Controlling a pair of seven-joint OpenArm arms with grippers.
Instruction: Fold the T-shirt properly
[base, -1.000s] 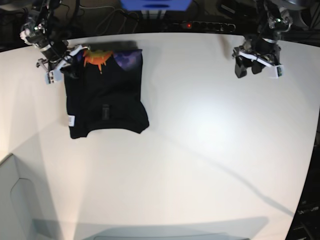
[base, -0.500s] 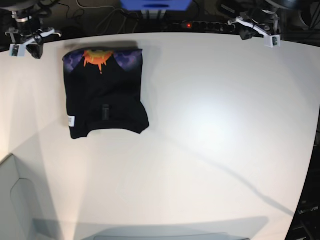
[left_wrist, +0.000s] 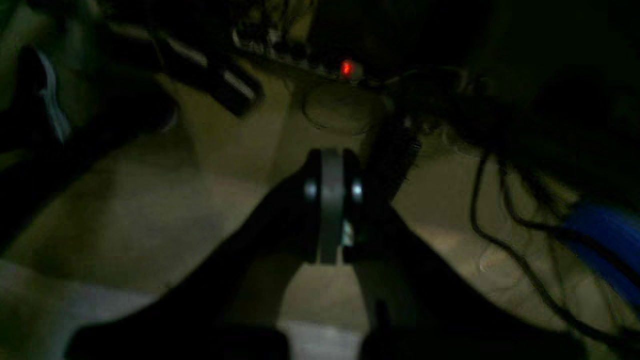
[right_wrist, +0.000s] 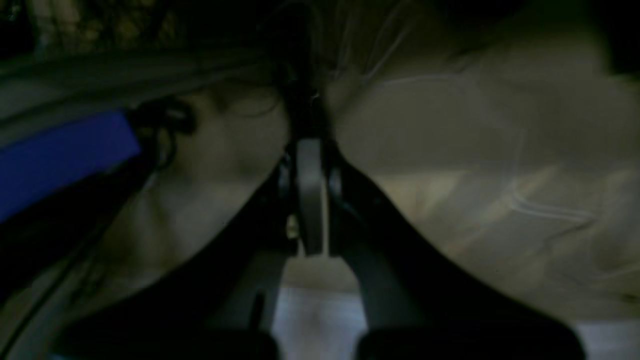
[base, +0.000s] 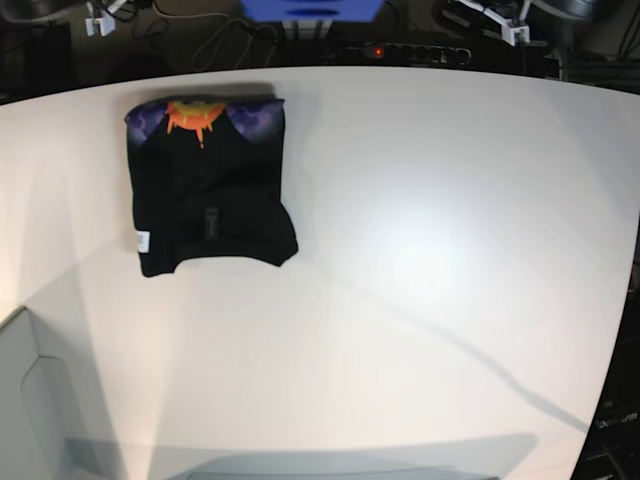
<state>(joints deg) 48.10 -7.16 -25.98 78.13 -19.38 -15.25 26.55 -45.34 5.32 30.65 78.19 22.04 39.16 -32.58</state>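
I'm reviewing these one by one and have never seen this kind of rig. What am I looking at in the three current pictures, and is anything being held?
This is a robot with two arms, each ending in a two-fingered gripper with a small camera on its wrist. The base view looks down on a white table. On it lies the T-shirt, black and folded into a compact rectangle, with a purple-and-orange print at its far edge and a small white tag near its left edge. The two dark pictures come from the wrist cameras. They show the left gripper and the right gripper, each with its jaws pressed together and nothing between them. Both arms are pulled back beyond the table's far edge, among cables, so nothing is held.
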